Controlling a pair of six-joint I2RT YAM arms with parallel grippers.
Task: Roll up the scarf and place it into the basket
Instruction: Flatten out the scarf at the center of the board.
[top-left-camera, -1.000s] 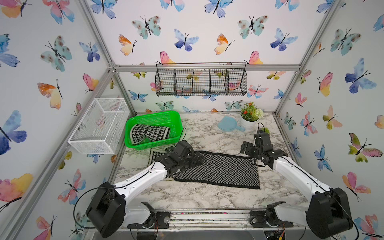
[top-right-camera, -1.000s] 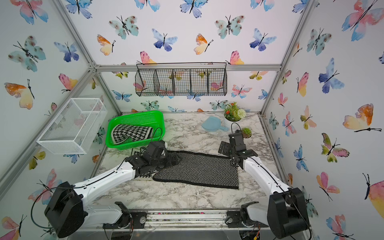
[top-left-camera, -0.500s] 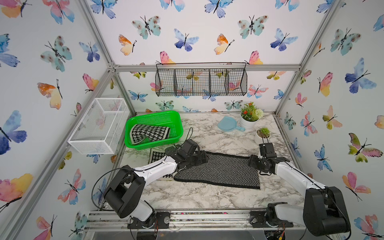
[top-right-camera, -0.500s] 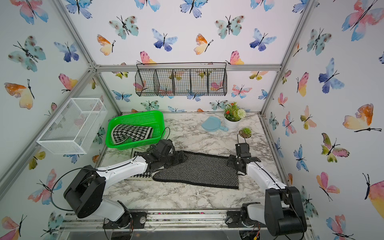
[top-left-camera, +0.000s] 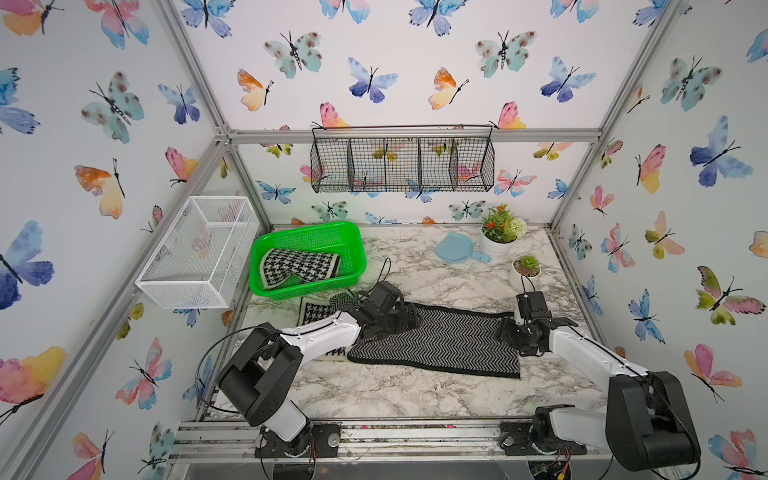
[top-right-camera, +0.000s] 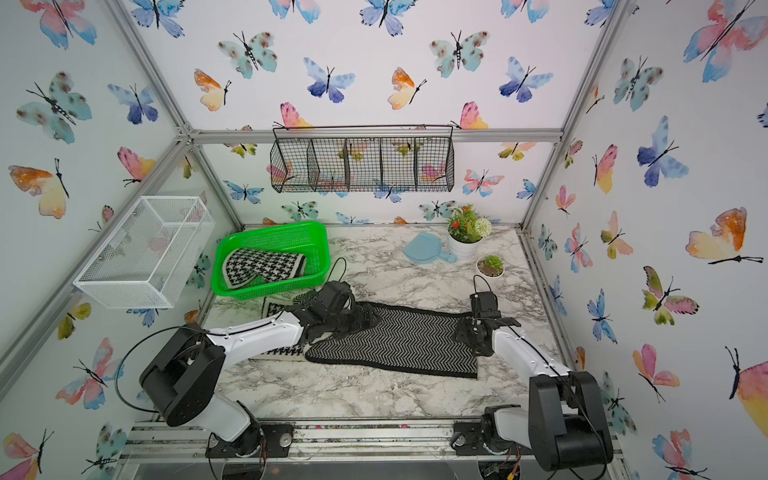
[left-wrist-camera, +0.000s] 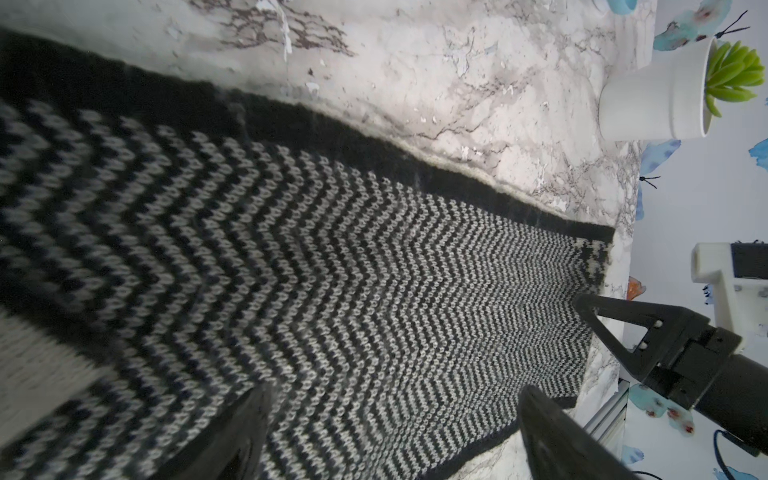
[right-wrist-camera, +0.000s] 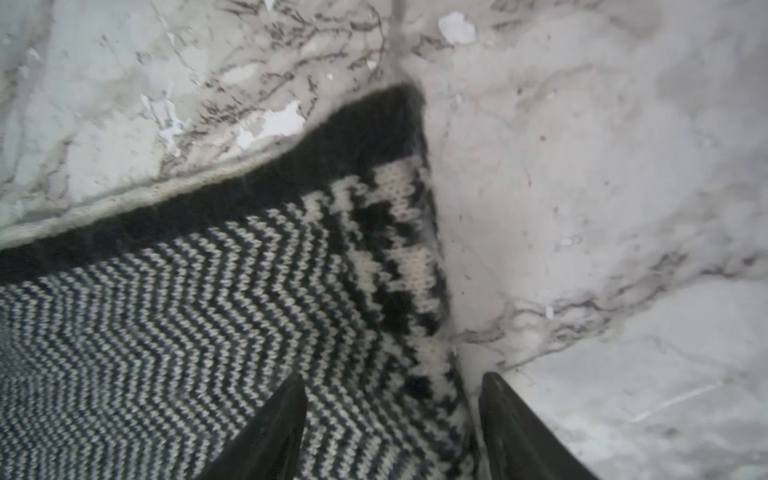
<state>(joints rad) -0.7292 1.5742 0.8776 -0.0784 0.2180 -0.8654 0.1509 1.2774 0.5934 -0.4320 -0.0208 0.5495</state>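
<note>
The scarf (top-left-camera: 440, 345), a black-and-white chevron knit with a black border, lies flat across the marble table in both top views. My left gripper (top-left-camera: 409, 322) rests low over its left end. In the left wrist view that gripper (left-wrist-camera: 395, 415) is open, its fingers spread wide above the knit (left-wrist-camera: 332, 257). At the scarf's right end is my right gripper (top-left-camera: 505, 332). Its wrist view shows it (right-wrist-camera: 390, 399) open, one finger (right-wrist-camera: 274, 428) over the knit, the other beside the houndstooth end edge (right-wrist-camera: 411, 266). The green basket (top-left-camera: 351, 249) stands at the back left.
A houndstooth cloth (top-left-camera: 299, 266) lies in the basket, and another houndstooth piece (top-left-camera: 316, 311) lies under my left arm. A white wire-mesh box (top-left-camera: 199, 249) hangs at left and a black wire rack (top-left-camera: 401, 164) at the back. A blue scoop (top-left-camera: 457, 249) and two potted plants (top-left-camera: 500, 232) stand back right.
My right gripper came forward and down to the scarf's right end and its jaws narrowed. My left gripper slid further onto the left end, staying open.
</note>
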